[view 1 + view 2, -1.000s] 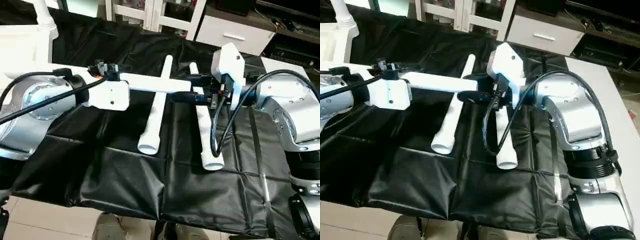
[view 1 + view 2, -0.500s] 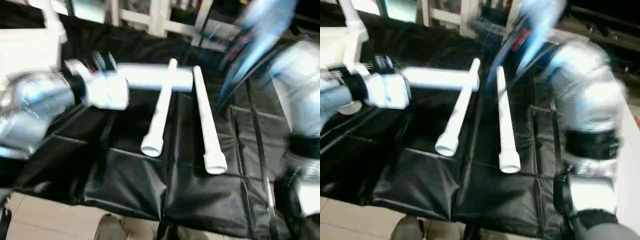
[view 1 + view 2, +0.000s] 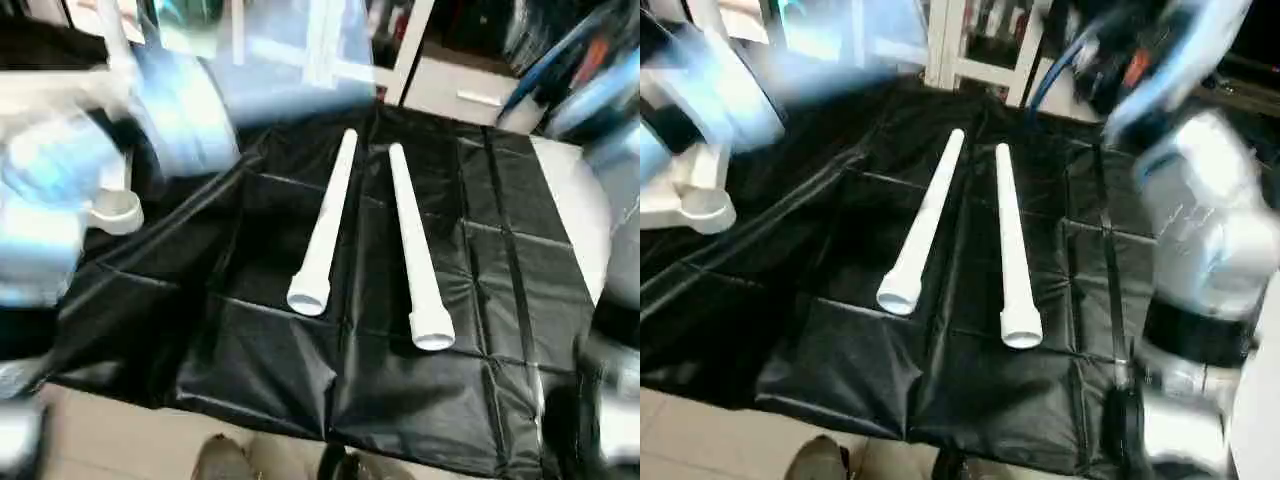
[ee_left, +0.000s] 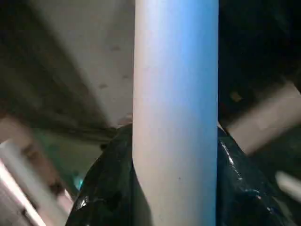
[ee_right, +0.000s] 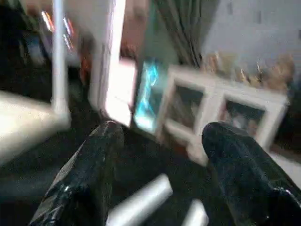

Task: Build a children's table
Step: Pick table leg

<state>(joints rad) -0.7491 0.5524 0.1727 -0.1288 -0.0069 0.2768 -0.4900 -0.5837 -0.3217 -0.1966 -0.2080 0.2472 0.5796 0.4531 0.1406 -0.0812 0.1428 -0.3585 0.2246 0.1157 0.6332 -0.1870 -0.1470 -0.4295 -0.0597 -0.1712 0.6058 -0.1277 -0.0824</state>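
Swings apart from a second ago: no more meeting of both hands over the middle of the worktop [image 3: 262, 372], no more white tube held level across the two lying legs, and a right hand spread wider than before.

Far left: blurred silver left arm [image 3: 55, 195], raised over the edge of the black sheet. Just beside it, the white table top [image 3: 685, 200], rounded corner socket turned toward the sheet. From the right wrist view, looks to carry a thin white tube [image 5: 58, 52] standing upright at one corner, too blurred to be sure.

Left hand [image 4: 174, 155]: clamped on the held leg [image 4: 175, 84], one black finger [image 4: 101, 188] on each side of the tube, touching it, tube running straight out past the fingertips.

Middle of the sheet: near-left leg [image 3: 325, 225] and near-right leg [image 3: 412, 245], flat, side by side, close but apart, gripped by nothing. Wide open ends toward the robot, narrow ends toward the far edge, closer together there, spreading a little toward the near side.

Right: blurred silver right arm [image 3: 1210, 250], lifted beside the sheet's right edge. Right hand [image 5: 160, 155]: spread, black fingers [image 5: 89, 174] well apart, nothing between them, above the two lying legs. Beyond, white cabinets [image 5: 221, 108] with glass doors.
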